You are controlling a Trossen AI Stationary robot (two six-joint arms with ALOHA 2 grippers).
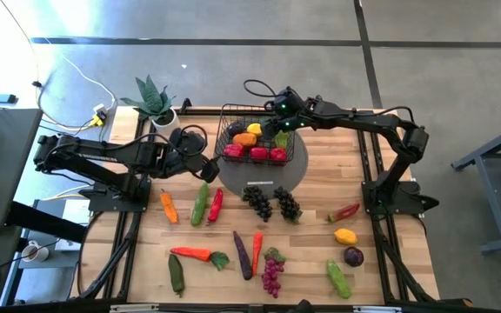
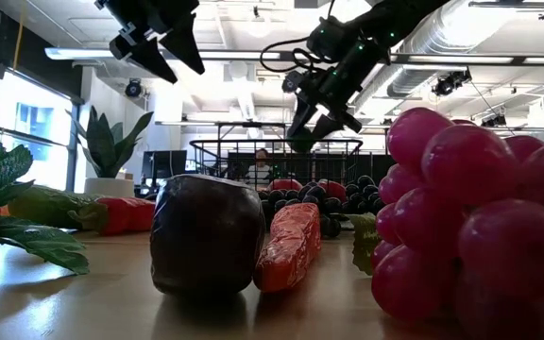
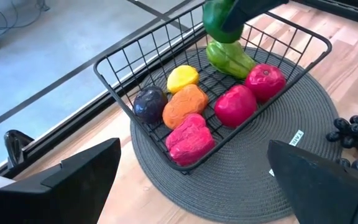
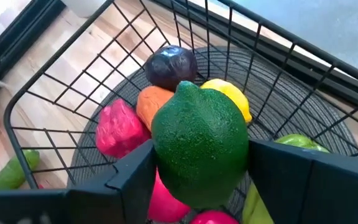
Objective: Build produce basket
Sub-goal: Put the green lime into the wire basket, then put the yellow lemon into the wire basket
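The black wire basket (image 1: 225, 122) stands on a grey round mat (image 1: 268, 176) at the table's far middle. It holds a purple fruit (image 3: 149, 102), a lemon (image 3: 183, 78), an orange piece (image 3: 185, 103), a pink pepper (image 3: 190, 138), two red fruits (image 3: 235, 104) and a green pepper (image 3: 229, 59). My right gripper (image 4: 197, 174) hangs over the basket (image 4: 55, 87), opening around a green lime (image 4: 199, 146). My left gripper (image 3: 191, 180) stands open left of the basket (image 3: 142, 43), above the table. More produce lies on the near table. My right gripper has the green lime between its two fingers (image 4: 135, 177), one on each of the lime's sides (image 4: 161, 155). The fingers slant down from the table's right and far side. The lime (image 3: 221, 18) hangs clear above the fruits in the basket.
A potted spiky plant (image 1: 153, 100) stands at the far left. Near the mat lie dark grapes (image 1: 272, 204), a cucumber (image 1: 200, 204), a red chili (image 1: 216, 204) and a carrot (image 1: 169, 207). Toward the near edge lie purple grapes (image 1: 272, 274), an eggplant (image 1: 243, 255) and a lemon (image 1: 345, 236).
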